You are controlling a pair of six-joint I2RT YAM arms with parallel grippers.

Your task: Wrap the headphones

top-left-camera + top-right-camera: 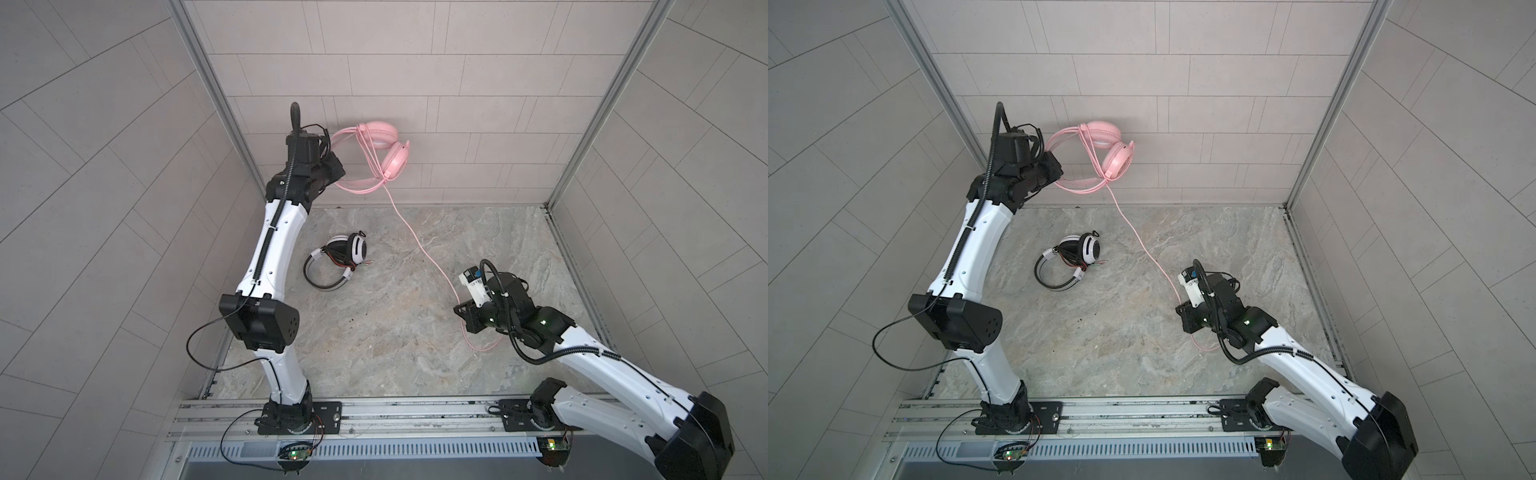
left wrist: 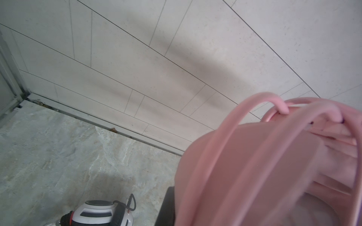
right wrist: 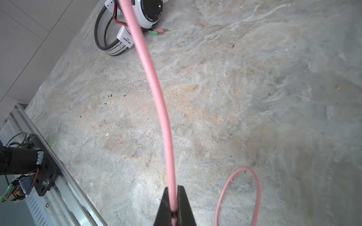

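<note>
Fingers (image 3: 185, 205) of the right gripper (image 3: 173, 190), two black wedges, are pinched shut on a thin pink rubbery cord (image 3: 156, 88). Behind the pinch, the spare tail of that cord lies in a loose loop on the grey marble-patterned tabletop (image 1: 415, 332). Ahead of the pinch, the cord rises off the table in one long, slightly bowed line.

That line runs diagonally, from the near right of the table up to the far left. There it ends at the all-pink over-ear headphones (image 1: 380, 143), which hang in the air close to the pale tiled back wall (image 1: 457, 83). The left gripper (image 1: 333, 166) is closed on their headband and holds them off the table. Several turns of cord already cross the headband and ear cups.

The white over-ear headphones with a black headband (image 1: 345, 253) lie on the table below the raised left arm. Their black and red cord is bunched between the cups, and no gripper touches them.

The left arm is nearer the pink headset; the right arm has the free cord. As I judge it, the next turn means carrying the pinched cord along that diagonal, up and over the held headband.
</note>
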